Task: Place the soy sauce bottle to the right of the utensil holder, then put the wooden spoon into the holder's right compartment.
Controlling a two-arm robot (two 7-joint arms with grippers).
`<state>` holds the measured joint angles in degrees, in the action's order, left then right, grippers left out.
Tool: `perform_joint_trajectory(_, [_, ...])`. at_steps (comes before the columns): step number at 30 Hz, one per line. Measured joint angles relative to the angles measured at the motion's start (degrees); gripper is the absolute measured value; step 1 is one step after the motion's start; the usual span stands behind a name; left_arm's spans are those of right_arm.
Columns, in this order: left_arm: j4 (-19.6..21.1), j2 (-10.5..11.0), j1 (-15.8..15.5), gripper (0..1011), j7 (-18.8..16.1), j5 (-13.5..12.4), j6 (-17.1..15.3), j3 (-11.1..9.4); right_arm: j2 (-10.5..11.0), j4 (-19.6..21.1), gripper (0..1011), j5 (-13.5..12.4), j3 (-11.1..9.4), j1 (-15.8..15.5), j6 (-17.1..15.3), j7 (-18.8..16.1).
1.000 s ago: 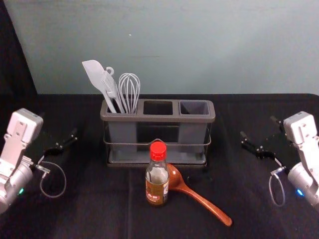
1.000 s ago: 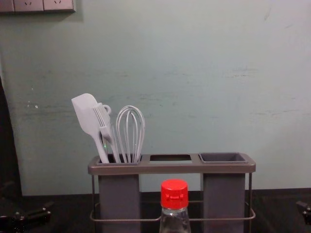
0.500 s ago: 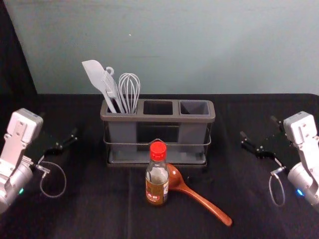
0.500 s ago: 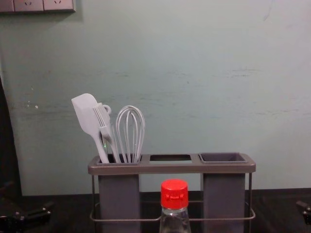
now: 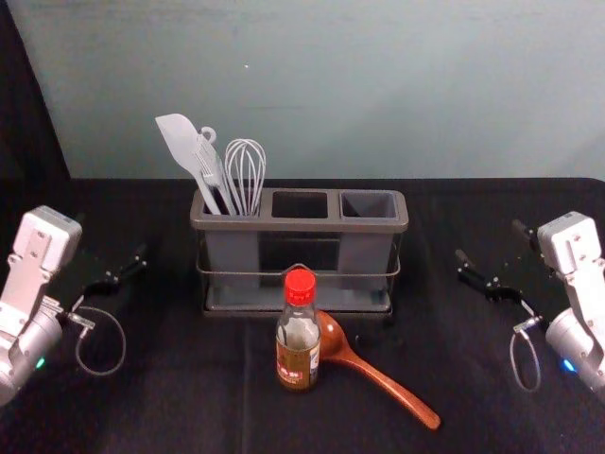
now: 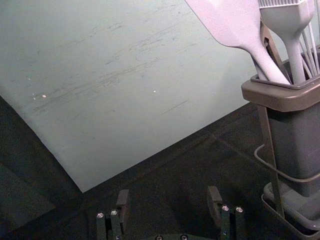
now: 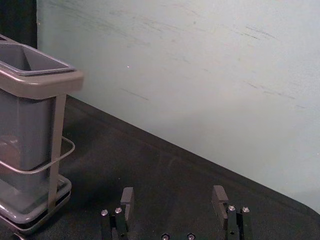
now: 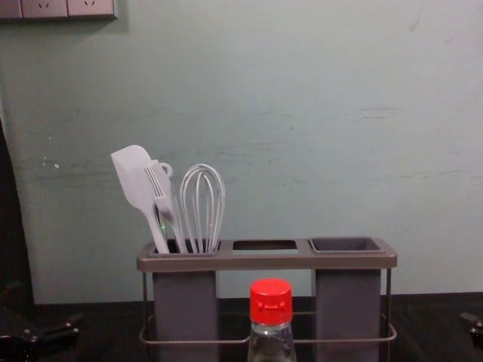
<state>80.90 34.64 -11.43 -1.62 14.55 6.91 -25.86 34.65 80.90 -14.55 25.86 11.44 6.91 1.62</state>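
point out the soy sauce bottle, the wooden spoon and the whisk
bottle (image 5: pixel 299 352), head view, on its label
spoon (image 5: pixel 388 383), head view, on its handle
whisk (image 8: pixel 203 202), chest view, on its wire loops

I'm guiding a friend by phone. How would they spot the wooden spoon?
Find the grey utensil holder on the dark table. A red-capped bottle stands in front of it; just to the bottle's right lies the wooden spoon. It's glossy reddish-brown, unlike the pale utensils in the holder.
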Motion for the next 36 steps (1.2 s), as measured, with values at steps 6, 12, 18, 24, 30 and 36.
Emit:
perform_joint_trajectory(6, [0.0, 0.0, 0.0, 1011, 0.0, 0.0, 0.0, 0.0, 0.0, 0.0, 1002, 0.0, 0.0, 0.0, 0.0, 0.0])
perform_joint_trajectory(12, [0.0, 0.0, 0.0, 1011, 0.0, 0.0, 0.0, 0.0, 0.0, 0.0, 1002, 0.0, 0.0, 0.0, 0.0, 0.0])
perform_joint_trajectory(18, [0.0, 0.0, 0.0, 1011, 0.0, 0.0, 0.0, 0.0, 0.0, 0.0, 1002, 0.0, 0.0, 0.0, 0.0, 0.0])
perform_joint_trajectory(24, [0.0, 0.0, 0.0, 1011, 0.0, 0.0, 0.0, 0.0, 0.0, 0.0, 1002, 0.0, 0.0, 0.0, 0.0, 0.0])
perform_joint_trajectory(30, [0.0, 0.0, 0.0, 1012, 0.0, 0.0, 0.0, 0.0, 0.0, 0.0, 1002, 0.0, 0.0, 0.0, 0.0, 0.0])
perform_joint_trajectory(36, [0.0, 0.0, 0.0, 1012, 0.0, 0.0, 0.0, 0.0, 0.21, 0.81, 1002, 0.67, -0.26, -0.44, -0.06, 0.47])
